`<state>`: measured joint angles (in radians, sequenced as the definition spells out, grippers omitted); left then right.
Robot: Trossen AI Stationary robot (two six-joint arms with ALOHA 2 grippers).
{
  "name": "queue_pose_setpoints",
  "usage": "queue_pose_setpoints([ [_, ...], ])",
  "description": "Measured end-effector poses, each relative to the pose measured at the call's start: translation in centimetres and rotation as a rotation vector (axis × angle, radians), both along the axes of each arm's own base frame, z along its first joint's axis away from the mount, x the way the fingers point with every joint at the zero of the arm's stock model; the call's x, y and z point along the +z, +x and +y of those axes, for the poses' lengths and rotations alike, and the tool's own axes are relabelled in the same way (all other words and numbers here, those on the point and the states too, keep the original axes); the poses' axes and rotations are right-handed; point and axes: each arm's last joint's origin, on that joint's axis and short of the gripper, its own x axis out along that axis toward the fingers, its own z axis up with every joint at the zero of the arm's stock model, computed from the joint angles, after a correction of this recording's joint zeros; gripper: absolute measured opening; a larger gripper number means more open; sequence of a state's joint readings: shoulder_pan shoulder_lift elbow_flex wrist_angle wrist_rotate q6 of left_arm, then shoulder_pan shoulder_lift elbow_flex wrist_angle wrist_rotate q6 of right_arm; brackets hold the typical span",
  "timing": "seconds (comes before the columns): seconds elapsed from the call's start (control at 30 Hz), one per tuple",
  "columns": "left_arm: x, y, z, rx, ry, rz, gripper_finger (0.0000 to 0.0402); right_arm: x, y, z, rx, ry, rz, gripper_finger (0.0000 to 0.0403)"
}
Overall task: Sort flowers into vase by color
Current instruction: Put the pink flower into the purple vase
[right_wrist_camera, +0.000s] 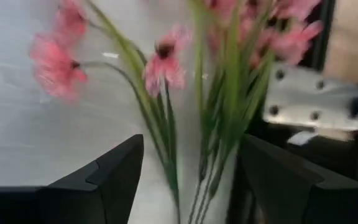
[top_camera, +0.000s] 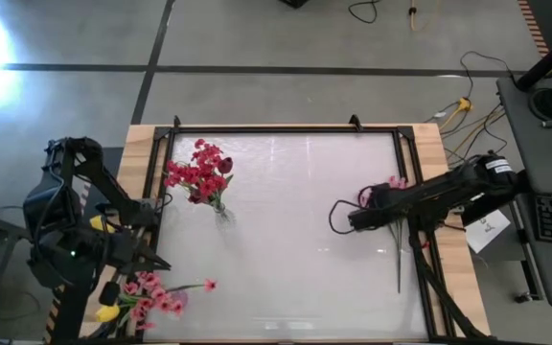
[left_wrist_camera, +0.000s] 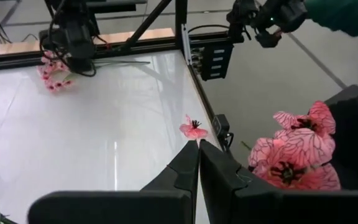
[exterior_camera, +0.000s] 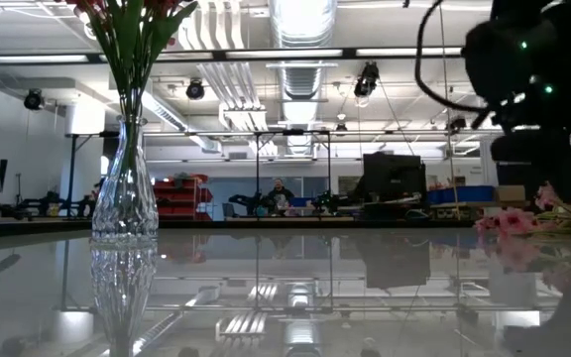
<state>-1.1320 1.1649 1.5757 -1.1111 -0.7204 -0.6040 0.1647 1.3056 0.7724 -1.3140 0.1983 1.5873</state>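
Observation:
A clear glass vase (top_camera: 221, 209) (exterior_camera: 124, 188) stands on the white table and holds red blossom sprays (top_camera: 199, 172) by their green stems. A pink spray (top_camera: 151, 293) (left_wrist_camera: 297, 149) lies at the near left corner with a yellow bud (top_camera: 108, 312); one blossom (left_wrist_camera: 192, 129) reaches onto the table. My left gripper (top_camera: 159, 262) (left_wrist_camera: 199, 148) is shut, its tips well above the table. A second pink spray (top_camera: 393, 183) (right_wrist_camera: 166, 62) (exterior_camera: 533, 220) lies at the right edge. My right gripper (top_camera: 360, 218) (right_wrist_camera: 191, 162) is open above it, a finger on either side of its stems.
A black frame rail (top_camera: 276, 129) runs round the white table top. The middle of the table between vase and right spray is bare. The second spray's long green stem (top_camera: 398, 268) lies along the right rail. Desks and cables stand beyond the right edge.

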Motion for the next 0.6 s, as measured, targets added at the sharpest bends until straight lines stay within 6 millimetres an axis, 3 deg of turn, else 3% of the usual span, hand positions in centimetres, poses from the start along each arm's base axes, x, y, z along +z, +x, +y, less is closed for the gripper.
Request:
queue_pose_setpoints([
  [0.1,-0.2,0.1,-0.2,-0.002,0.026,-0.004,0.0,-1.5,-0.2,-0.6,-0.014,0.05,-0.034,0.0245],
  [0.33,-0.6,0.6,-1.0,0.054,0.028,-0.011,0.0019,-3.5,0.6,-3.2,-0.084,0.116,0.104,0.0188],
  [0.6,-1.5,1.1,-2.4,0.053,0.012,0.05,0.0072,-6.5,1.9,-4.6,-0.012,0.229,0.176,0.0072],
])
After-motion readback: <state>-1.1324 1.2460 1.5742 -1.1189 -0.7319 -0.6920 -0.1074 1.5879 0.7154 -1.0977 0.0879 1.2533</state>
